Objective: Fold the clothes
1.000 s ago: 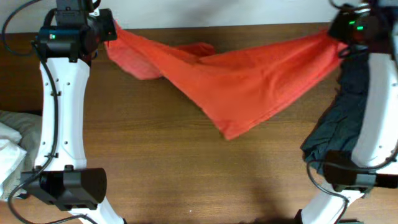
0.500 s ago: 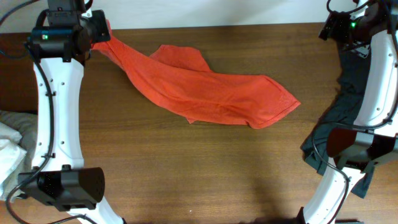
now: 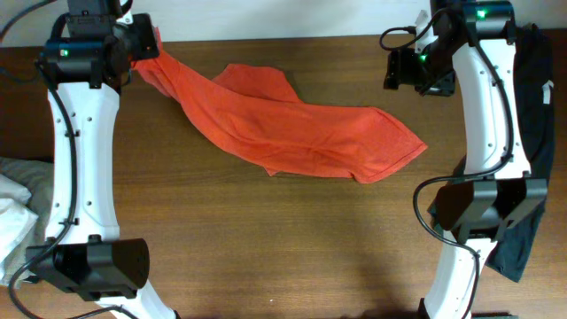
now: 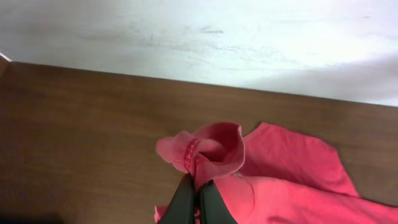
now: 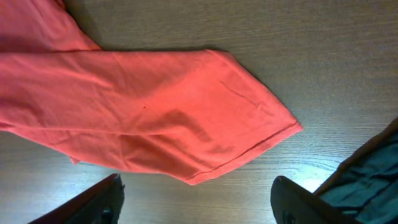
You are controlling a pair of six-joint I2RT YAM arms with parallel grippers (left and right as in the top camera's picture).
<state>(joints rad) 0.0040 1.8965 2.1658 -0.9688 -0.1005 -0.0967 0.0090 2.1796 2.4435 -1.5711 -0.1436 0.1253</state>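
Dropped onto tabletop since a second ago: red-orange T-shirt; right jaws wide, left jaws pinching corner.

Bare table in front of T-shirt

So the right tool let go. A second ago it was clamped on the far end of the red-orange T-shirt, and now its jaws stand wide with nothing between them, up off that end. The shirt used to hang stretched in the air between both arms, but now it has slumped onto the tabletop in a rumpled diagonal strip. The right arm also swung in toward the middle, uncovering more of the dark garment at the right edge.
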